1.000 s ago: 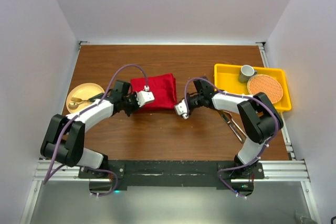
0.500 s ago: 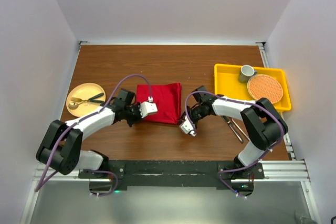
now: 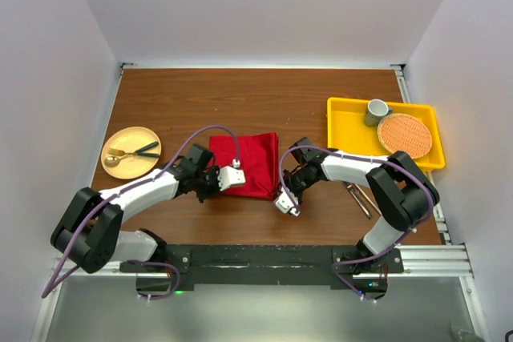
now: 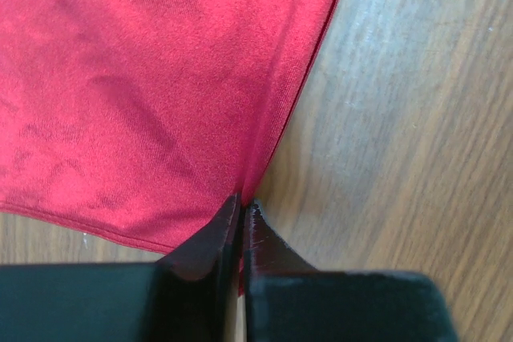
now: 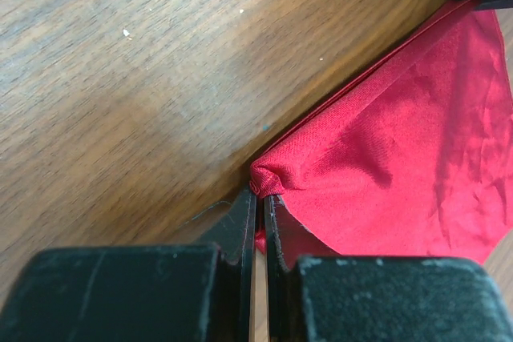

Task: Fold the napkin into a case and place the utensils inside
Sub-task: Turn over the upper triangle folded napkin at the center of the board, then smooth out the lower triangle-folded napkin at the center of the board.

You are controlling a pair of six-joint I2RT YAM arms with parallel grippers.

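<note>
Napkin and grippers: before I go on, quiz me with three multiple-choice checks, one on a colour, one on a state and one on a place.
1. What colour is the napkin?
A. blue
B. green
C. red

2. How do the left gripper and the right gripper stand?
A. both open above the napkin
B. both shut on the napkin
C. one open, one shut

3. Where is the cup?
A. in the tray
B. on the napkin
C. in the left gripper

Answers:
1. C: the cloth shows deep red in every view.
2. B: each wrist view shows the jaws closed on a corner of the fabric.
3. A: the top view shows it standing inside the yellow tray's walls.
</note>
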